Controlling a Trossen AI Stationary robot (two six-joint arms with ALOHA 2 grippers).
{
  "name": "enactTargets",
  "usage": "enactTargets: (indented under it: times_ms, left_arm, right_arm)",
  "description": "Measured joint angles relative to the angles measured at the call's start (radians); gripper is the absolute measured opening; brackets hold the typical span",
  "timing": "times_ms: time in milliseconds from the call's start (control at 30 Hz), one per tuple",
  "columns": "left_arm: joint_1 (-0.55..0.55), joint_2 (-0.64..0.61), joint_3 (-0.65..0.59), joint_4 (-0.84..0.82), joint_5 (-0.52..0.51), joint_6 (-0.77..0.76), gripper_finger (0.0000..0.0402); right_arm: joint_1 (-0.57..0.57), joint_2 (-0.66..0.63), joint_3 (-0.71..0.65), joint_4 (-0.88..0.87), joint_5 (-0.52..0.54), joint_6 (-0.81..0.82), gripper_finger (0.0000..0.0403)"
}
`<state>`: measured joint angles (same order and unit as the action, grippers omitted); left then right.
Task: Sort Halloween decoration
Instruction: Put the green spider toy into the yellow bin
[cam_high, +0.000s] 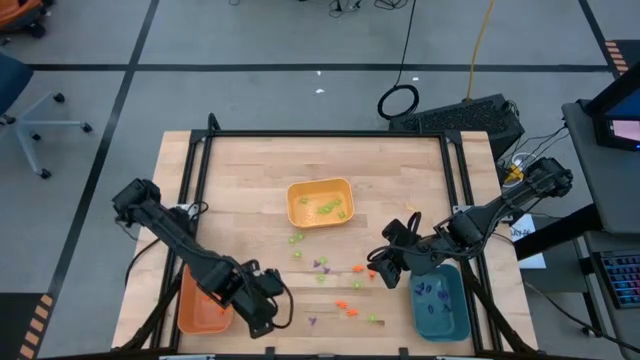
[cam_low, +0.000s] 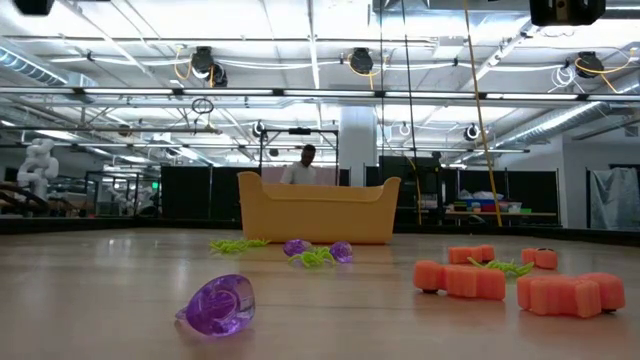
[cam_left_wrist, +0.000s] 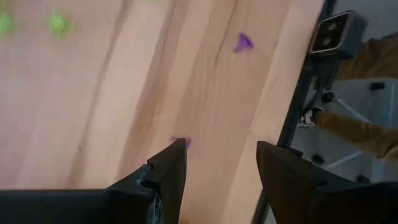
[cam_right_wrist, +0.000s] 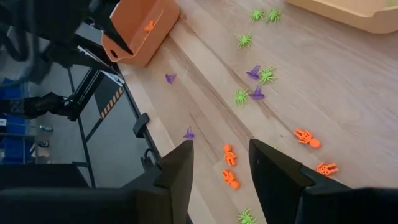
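Left gripper (cam_left_wrist: 217, 165) is hovering jaws wide, purple piece (cam_left_wrist: 181, 142) just ahead; right gripper (cam_right_wrist: 221, 165) is gaping over orange pieces (cam_right_wrist: 229, 155).

free: bare wood behind yellow tray (cam_high: 320, 203) | blocked: table centre, scattered decoration pieces (cam_high: 340, 290)

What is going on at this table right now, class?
A two-armed robot is sorting tiny Halloween decoration pieces by colour into trays. Green ones lie in the yellow tray, purple ones in the teal tray, and at least one orange piece in the orange tray. Many pieces remain loose on the table. The left gripper is open and empty beside the orange tray; the right gripper, also open and empty, is by the loose pieces.
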<state>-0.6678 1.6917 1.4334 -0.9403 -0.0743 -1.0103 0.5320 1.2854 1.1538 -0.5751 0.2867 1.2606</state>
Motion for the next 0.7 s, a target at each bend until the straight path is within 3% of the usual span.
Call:
enactTargets:
  times_ms: [367, 500, 700]
  left_arm:
    - [0.016, 0.034, 0.000, 0.088, -0.014, -0.021, 0.0192]
    - [0.063, 0.034, 0.000, 0.096, -0.112, -0.030, 0.0192]
    - [0.177, 0.034, 0.000, 0.150, -0.110, -0.001, 0.0192]
  right_arm:
    - [0.000, 0.003, 0.000, -0.004, 0.000, 0.002, 0.0141]
    - [0.000, 0.013, 0.000, 0.002, 0.000, 0.002, 0.0141]
    - [0.000, 0.034, 0.000, 0.030, -0.001, 0.002, 0.0141]
